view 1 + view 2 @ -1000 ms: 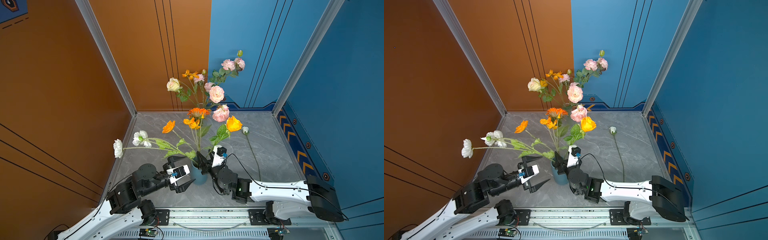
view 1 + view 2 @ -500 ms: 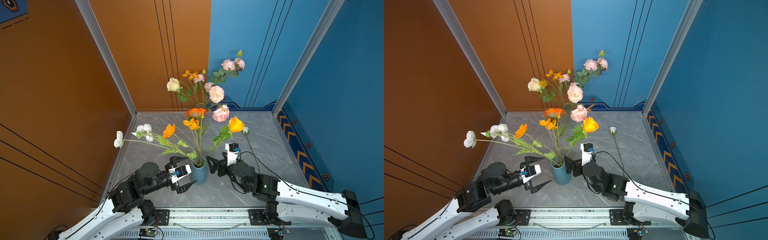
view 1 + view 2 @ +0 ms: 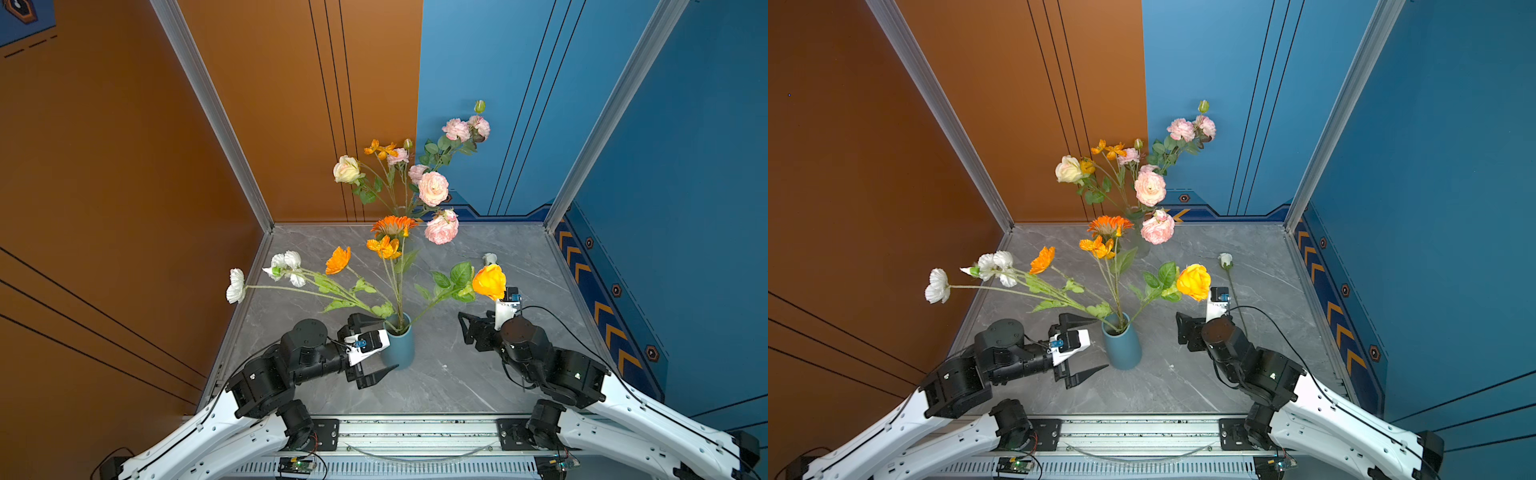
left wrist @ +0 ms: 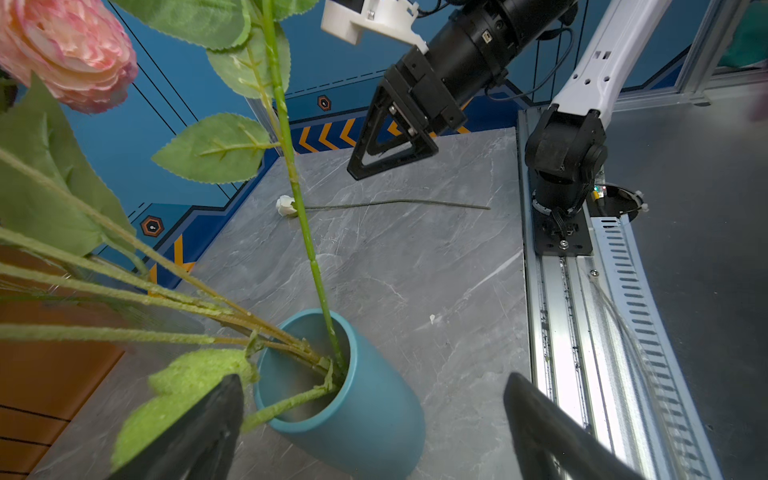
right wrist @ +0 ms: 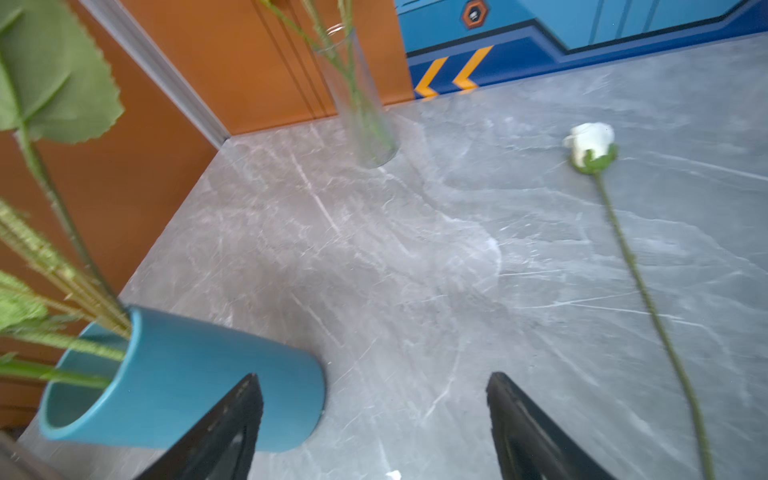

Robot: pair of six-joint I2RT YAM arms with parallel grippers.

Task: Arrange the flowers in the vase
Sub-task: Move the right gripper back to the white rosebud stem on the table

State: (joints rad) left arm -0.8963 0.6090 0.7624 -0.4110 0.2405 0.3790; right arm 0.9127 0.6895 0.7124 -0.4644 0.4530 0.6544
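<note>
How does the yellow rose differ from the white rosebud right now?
The yellow rose stands in the teal vase, leaning; the white rosebud lies flat on the table. The yellow rose is a big open bloom with broad leaves; the white rosebud is small, closed, on a bare stem. Both have long green stems.

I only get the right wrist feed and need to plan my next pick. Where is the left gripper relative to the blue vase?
Observer: In both top views the left gripper is open right beside the blue vase, not closed on it.
Operator: Any flowers on the table besides the white rose?
Observer: None that I can see. The white rose is the only stem lying on the table.
Operator: Anything close to my wrist?
Observer: A yellow rose, its stem in the blue vase, leans out toward the right gripper.
</note>
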